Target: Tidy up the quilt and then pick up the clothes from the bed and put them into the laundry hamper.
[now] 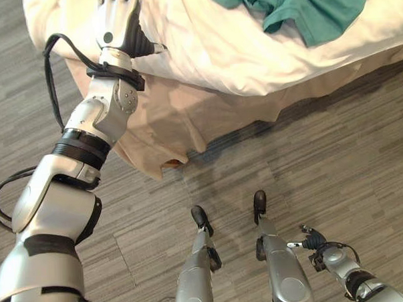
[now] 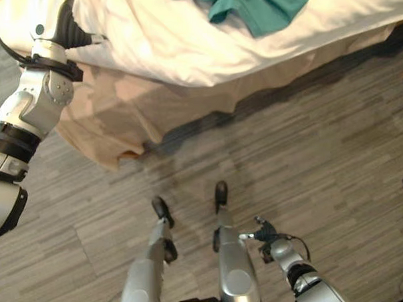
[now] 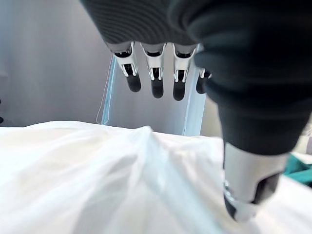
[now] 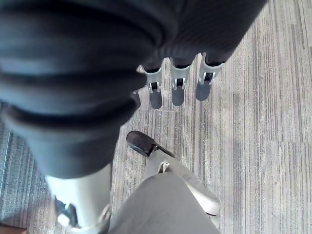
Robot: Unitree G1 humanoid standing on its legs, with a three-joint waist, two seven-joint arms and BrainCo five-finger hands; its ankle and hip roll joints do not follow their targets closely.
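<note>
A: Left hand (image 1: 119,21) status?
B: Over the near corner of the white quilt (image 1: 203,44), fingers (image 3: 157,83) straight, thumb apart. Nothing gripped.
A: Right hand (image 1: 314,240)?
B: Hanging low by the floor (image 1: 335,158), fingers relaxed, holding nothing.
A: Clothes?
B: Teal garment (image 1: 302,6) lying crumpled on the quilt, well apart from the left hand.

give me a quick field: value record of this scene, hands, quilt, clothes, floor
left hand: raised over the near edge of the bed, fingers straight, open, holding nothing
right hand: low by the robot's side above the floor, open, empty
quilt: white quilt spread on the bed, rumpled, draping over the near edge
clothes: green garment crumpled on the quilt, apart from the left hand
bed skirt: beige cloth hanging below the quilt
floor: grey striped carpet
</note>
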